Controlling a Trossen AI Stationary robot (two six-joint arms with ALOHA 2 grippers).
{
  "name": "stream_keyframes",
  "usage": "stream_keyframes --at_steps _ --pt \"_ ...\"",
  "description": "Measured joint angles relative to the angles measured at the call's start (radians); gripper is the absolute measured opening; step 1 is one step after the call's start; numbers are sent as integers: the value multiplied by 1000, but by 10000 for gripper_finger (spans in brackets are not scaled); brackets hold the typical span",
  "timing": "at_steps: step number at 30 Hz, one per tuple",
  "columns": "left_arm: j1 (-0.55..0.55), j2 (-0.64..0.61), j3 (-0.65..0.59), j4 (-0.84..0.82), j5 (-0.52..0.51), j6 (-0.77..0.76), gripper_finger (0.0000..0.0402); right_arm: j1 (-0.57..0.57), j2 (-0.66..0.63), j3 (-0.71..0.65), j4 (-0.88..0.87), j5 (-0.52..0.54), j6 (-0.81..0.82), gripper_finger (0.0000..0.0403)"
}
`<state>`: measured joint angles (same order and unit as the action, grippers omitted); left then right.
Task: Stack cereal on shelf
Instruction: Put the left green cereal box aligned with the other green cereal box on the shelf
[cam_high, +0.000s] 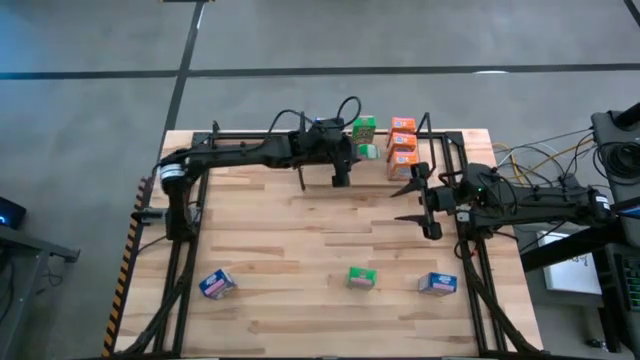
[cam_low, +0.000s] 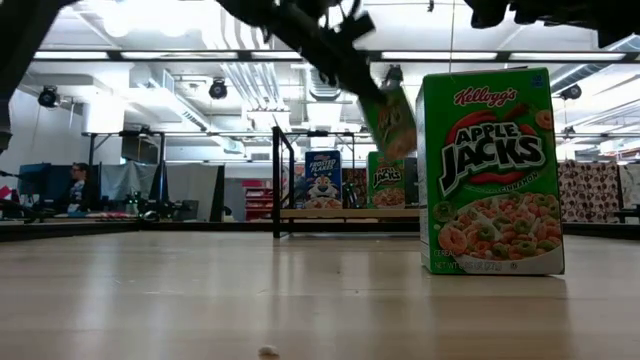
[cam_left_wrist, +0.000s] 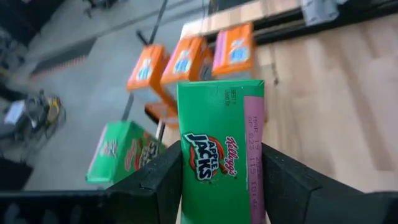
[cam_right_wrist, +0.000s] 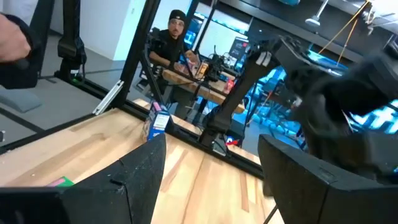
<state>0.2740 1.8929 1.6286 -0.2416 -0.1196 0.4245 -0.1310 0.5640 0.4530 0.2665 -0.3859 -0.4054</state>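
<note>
- Left gripper (cam_left_wrist: 221, 186), upper centre in the high view, is clamped on a green box (cam_left_wrist: 222, 149), long axis pointing out past the fingers.
- The shelf (cam_high: 425, 140) lies just right of it, holding orange boxes (cam_high: 403, 145) and a green one.
- Right gripper (cam_high: 412, 202), fingers apart, waits at centre right.

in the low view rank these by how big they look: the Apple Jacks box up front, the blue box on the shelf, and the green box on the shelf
1. The front Apple Jacks box, largest by far, though it stands nearest the camera.
2. and 3. The blue box and the green box on the shelf look about alike; the held box partly hides the green one, so no ranking.
</note>
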Motion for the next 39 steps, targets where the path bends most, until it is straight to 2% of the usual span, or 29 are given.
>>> stream_keyframes --at_steps 3,8,14,24,39 --pt "28 62 60 -31 7 -29 164 0 0 0 0 0 -6 244" --pt "56 167 190 -177 59 -56 164 0 0 0 1 0 -6 244" --pt "59 242 295 -265 60 -64 164 0 0 0 0 1 -12 244" --pt "63 257 306 -272 60 -89 166 0 0 0 0 1 -14 244" --pt "64 259 305 -256 59 -69 223 0 0 0 0 1 -7 244"
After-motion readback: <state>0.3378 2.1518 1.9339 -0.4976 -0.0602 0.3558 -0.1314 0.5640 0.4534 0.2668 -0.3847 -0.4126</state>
